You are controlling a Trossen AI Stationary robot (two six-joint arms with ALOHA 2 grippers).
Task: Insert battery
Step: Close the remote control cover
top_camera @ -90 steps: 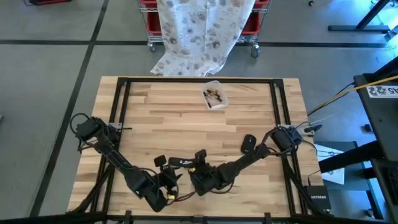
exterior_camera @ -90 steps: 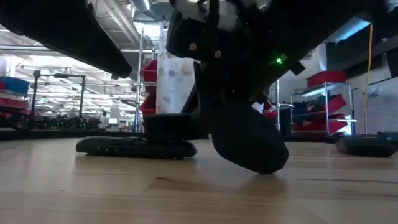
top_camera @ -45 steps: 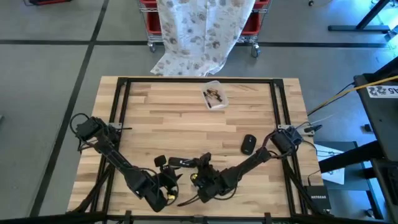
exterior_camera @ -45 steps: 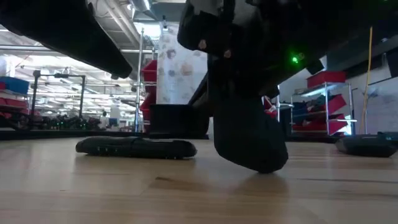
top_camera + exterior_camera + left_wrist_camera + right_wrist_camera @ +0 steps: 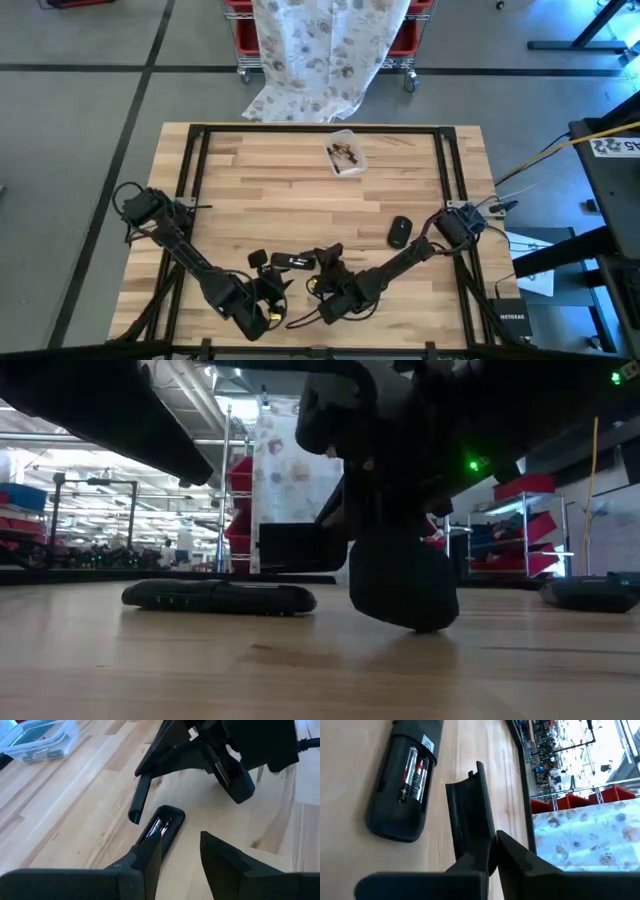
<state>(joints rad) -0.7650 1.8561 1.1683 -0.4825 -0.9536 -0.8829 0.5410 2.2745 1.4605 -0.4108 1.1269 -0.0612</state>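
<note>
The right hand [image 5: 322, 262] is clamped on a thin black battery cover [image 5: 470, 810], a long, slightly curved plastic strip with a small catch at its far tip. The cover stands out past the fingers, lifted off the counter [image 5: 300, 190] and not yet touching anything.

Just beside it, to the left in the high view, lies the remote [image 5: 293, 262], a flat black bar of matte plastic with rounded ends. It rests back-up on the wood, and its open bay shows two batteries [image 5: 413, 774] side by side, their metal cases and red bands running along the remote's length. The batteries look seated already, so the step in hand appears to be closing the bay.

The relation that matters is this: the cover's long axis runs roughly along the remote's own, yet the cover sits off to one side and above, so I judge it must shift sideways over the bay and come down flat.

The left hand [image 5: 268, 290] hangs on the near side of the remote, fingers apart and empty, with the remote's near end just ahead of them. The right hand is the nearer one to the bay.

The counter is pale butcher-block wood, smooth, with lengthwise grain. Farther right lies a dark rounded mouse [image 5: 400, 231]; at the far edge sits a clear plastic tub [image 5: 345, 153].
</note>
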